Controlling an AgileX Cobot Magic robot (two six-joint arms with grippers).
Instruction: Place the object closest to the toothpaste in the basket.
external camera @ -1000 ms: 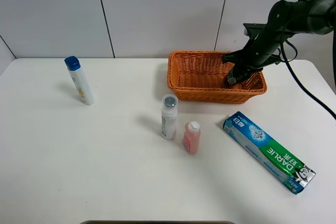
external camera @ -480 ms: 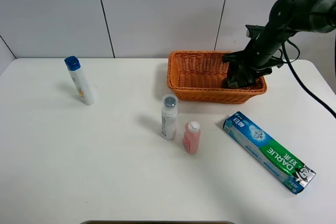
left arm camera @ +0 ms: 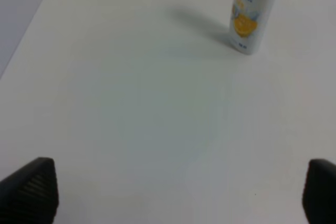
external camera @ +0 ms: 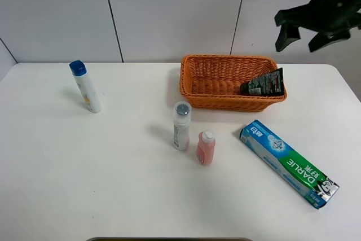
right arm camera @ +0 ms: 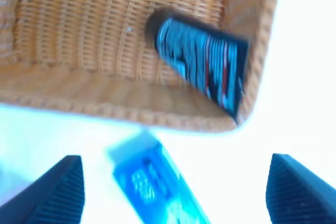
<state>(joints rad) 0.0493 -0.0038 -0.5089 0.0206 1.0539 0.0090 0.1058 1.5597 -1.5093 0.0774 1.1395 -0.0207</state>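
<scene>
The blue-and-green toothpaste box (external camera: pixel 287 162) lies on the white table at the right; it also shows in the right wrist view (right arm camera: pixel 152 187). A black tube (external camera: pixel 263 84) lies in the right end of the orange wicker basket (external camera: pixel 192 83), leaning on its wall; the right wrist view shows the tube (right arm camera: pixel 205 66) inside the basket (right arm camera: pixel 79 40). My right gripper (external camera: pixel 303 39) is open and empty, high above the basket's right end; it also shows in its wrist view (right arm camera: pixel 181 192). My left gripper (left arm camera: pixel 173 192) is open and empty over bare table.
A white bottle with a blue cap (external camera: pixel 86 87) stands at the far left and also shows in the left wrist view (left arm camera: pixel 252 9). A clear bottle with a grey cap (external camera: pixel 181 126) and a small pink bottle (external camera: pixel 205 148) stand in front of the basket.
My right gripper let go of the black tube inside the basket, opened, and rose up and to the right. The tube now rests against the basket's right wall.
</scene>
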